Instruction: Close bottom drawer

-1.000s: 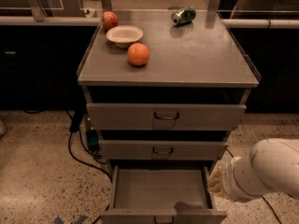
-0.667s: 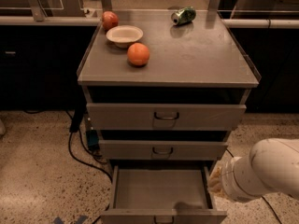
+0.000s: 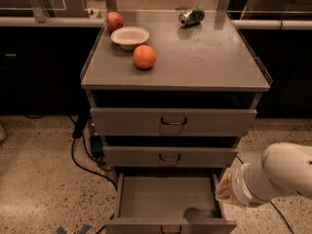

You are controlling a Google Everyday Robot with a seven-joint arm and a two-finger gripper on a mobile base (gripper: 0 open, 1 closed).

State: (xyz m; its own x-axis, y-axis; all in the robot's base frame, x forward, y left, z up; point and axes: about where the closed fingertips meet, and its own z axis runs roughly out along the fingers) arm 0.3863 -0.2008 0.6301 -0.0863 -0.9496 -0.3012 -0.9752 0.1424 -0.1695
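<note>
The bottom drawer (image 3: 168,199) is the lowest of three grey drawers in a metal cabinet. It is pulled well out, and its shallow tray looks empty. Its flat front (image 3: 146,225) with a small dark loop handle sits at the picture's bottom edge. My white arm (image 3: 273,177) comes in from the lower right, and its tan-ringed end (image 3: 225,189) is right beside the drawer's right wall. My gripper is that end, in view. A dark shadow lies on the tray floor near the front right.
The two upper drawers (image 3: 173,122) (image 3: 169,156) are nearly shut. On the cabinet top (image 3: 209,57) lie an orange (image 3: 144,56), a white bowl (image 3: 129,36), a red apple (image 3: 114,20) and a green can (image 3: 191,16) on its side. Black cables (image 3: 80,155) trail on the speckled floor at left.
</note>
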